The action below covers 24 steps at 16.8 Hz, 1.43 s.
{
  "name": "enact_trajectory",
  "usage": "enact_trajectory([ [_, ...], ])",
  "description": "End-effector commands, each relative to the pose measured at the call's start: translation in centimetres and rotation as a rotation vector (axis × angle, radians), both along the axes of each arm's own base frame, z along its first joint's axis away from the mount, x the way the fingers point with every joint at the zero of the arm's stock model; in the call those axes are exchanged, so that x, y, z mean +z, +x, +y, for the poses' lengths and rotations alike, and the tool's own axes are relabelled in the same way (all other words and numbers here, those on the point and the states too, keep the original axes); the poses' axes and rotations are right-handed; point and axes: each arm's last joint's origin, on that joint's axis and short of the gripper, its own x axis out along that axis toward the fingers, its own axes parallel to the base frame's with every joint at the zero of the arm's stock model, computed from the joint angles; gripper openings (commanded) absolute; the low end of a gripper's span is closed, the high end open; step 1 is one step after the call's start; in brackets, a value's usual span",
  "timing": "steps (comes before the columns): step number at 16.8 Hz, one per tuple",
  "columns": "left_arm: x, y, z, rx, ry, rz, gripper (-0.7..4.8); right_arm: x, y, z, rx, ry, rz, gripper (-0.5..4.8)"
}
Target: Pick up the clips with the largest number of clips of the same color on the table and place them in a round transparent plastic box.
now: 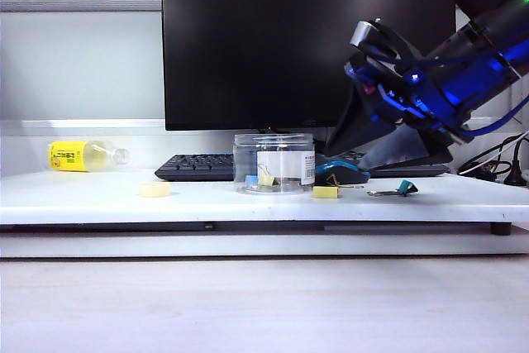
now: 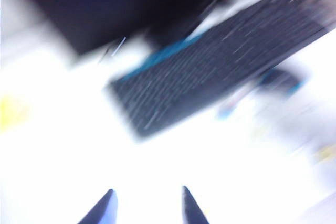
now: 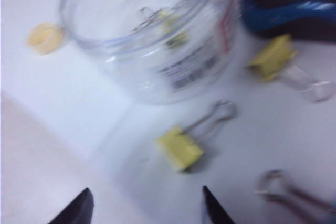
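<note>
Right wrist view puts the round transparent plastic box (image 3: 152, 35) close ahead of me, upright on the white table (image 3: 63, 108), its barcode label facing my camera. Through the clear wall I make out a pale-yellow clip (image 3: 173, 30) with wire handles lying inside, though blur hides the details. Outside the box, a second yellow clip (image 3: 181, 148) lies on the table just in front of it, handles pointing toward the box. A third yellow clip (image 3: 273, 59) rests beside the blue-and-black mouse (image 3: 294, 9). A pale-yellow disc (image 3: 44, 38) sits to the left of the box, apart from it.

My right gripper (image 3: 144, 208) hovers above the near clip with its jaws half open and nothing between them.

From the exterior view, the box (image 1: 274, 163) stands mid-table before the keyboard (image 1: 198, 167) and monitor (image 1: 306, 39), with a teal clip (image 1: 402, 188) well to its right and a yellow-labelled bottle (image 1: 83, 155) lying far left.

My left gripper (image 2: 147, 205) shows only two dark tips in a heavily smeared picture; they stand apart with nothing between them, over bare table.
</note>
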Motion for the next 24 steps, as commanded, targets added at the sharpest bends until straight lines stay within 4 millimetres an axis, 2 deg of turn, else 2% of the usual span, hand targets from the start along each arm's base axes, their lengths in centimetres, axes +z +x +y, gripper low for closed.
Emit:
enact_trajectory([
  [1,-1.3,-0.5,0.4,0.061,0.06,0.103,1.66,1.4,-0.3,2.1,-0.02,-0.173,-0.139,3.06],
  [4,-1.5,-0.6,0.5,0.061,0.071,0.122,1.66,2.4,-0.6,4.2,-0.071,-0.233,-0.204,3.06],
  [5,-1.5,-0.7,0.6,0.078,0.081,0.124,1.66,2.6,-0.5,5.0,-0.14,-0.285,-0.222,3.06],
  [7,-1.5,-1.1,1.0,0.105,0.105,0.128,1.66,2.3,-0.3,5.9,-0.191,-0.325,-0.204,3.06],
  [11,-2.2,-2.1,1.6,0.116,0.115,0.13,1.66,1.3,0.4,6.1,-0.333,-0.266,-0.095,3.06],
  [19,-2.8,-2.6,1.9,0.117,0.12,0.132,1.66,1.4,0.5,6.2,-0.471,-0.08,-0.01,3.06],
  [24,-2.8,-2.6,1.9,0.116,0.12,0.132,1.66,1.3,-0.3,7.1,-0.531,-0.086,-0.031,3.07],
])
